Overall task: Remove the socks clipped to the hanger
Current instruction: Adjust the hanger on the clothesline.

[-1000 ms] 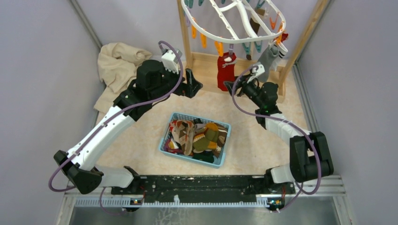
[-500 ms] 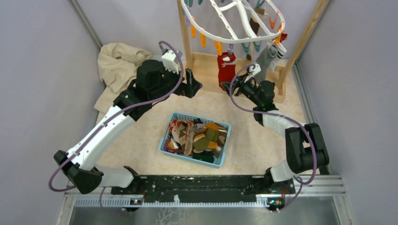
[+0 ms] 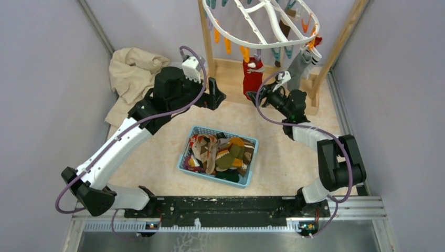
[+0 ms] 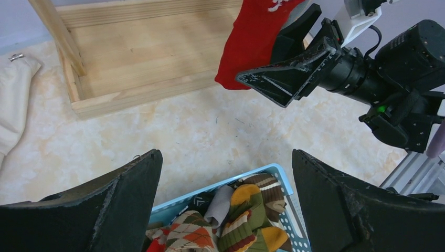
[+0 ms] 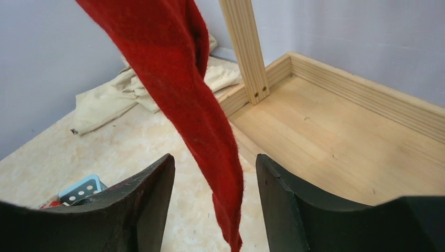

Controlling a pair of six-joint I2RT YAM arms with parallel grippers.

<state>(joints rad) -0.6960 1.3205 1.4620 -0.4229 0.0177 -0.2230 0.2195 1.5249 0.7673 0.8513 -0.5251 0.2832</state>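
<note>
Red sock (image 5: 204, 121) hangs clipped to the hanger (image 3: 276, 18), upper centre of the top view, between my right gripper's (image 5: 214, 165) parted fingers, not yet pinched. My left gripper (image 4: 225, 160) hovers wide open, clear of the work.

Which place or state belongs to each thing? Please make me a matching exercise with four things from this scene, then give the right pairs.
Things
1. red sock
2. grey sock
3. blue basket
4. left claw

Places or states
A. wide open, holding nothing
B. between the two arms, holding loose socks
C. hangs inside the open right claw
D. hangs clipped farthest right, no claw around it

Pairs: 1-C, 2-D, 3-B, 4-A
</note>
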